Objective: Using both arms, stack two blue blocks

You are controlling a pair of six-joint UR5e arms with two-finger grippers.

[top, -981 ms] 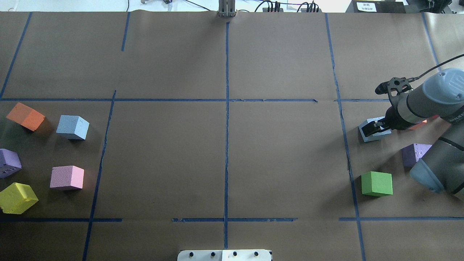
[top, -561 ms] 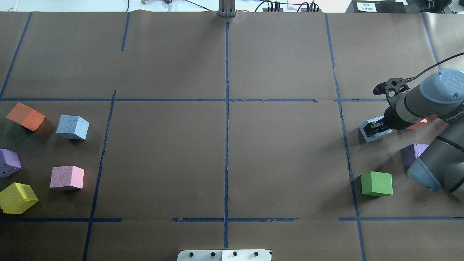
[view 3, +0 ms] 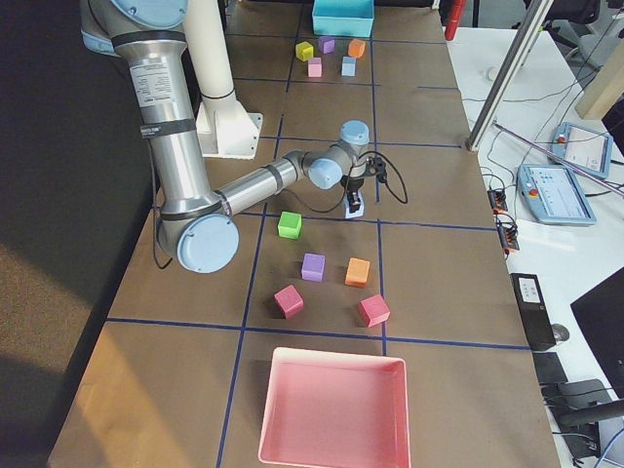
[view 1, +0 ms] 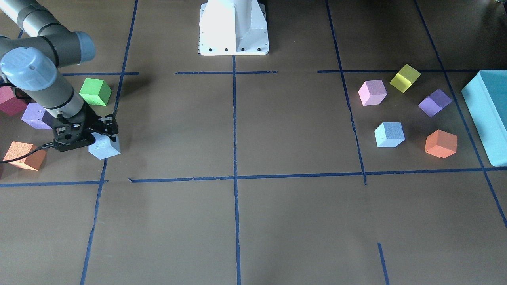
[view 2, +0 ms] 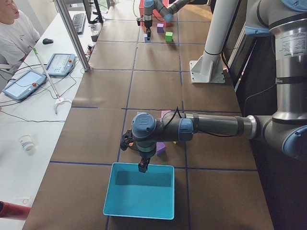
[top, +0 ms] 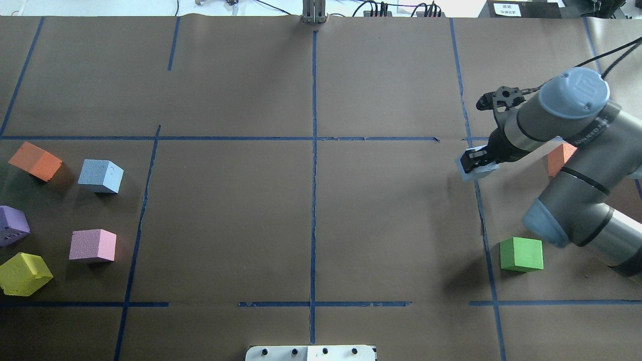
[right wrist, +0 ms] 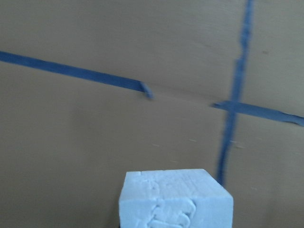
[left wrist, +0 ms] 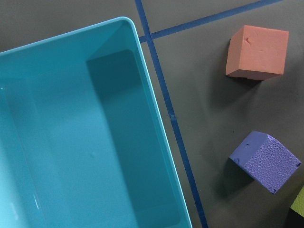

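My right gripper (top: pixel 479 160) is shut on one pale blue block (top: pixel 476 172) and holds it above the table near a blue tape line. The held block also shows in the front view (view 1: pixel 104 147) and the right wrist view (right wrist: pixel 175 199). The other blue block (top: pixel 101 175) rests on the table at the left, among other cubes, and shows in the front view (view 1: pixel 389 134). My left gripper (view 2: pixel 143 166) hangs over the rim of the teal box (view 2: pixel 139 206). It shows only in the left side view, so I cannot tell whether it is open or shut.
A green cube (top: pixel 521 254) and an orange cube (top: pixel 559 156) lie near my right arm. Orange (top: pixel 35 160), purple (top: pixel 12 225), pink (top: pixel 93 245) and yellow (top: pixel 25 273) cubes surround the left blue block. A pink tray (view 3: pixel 331 409) stands at the right end.
My right gripper has risen with the blue block off the table and carried it left and farther from the robot. The left-side cubes have not moved.
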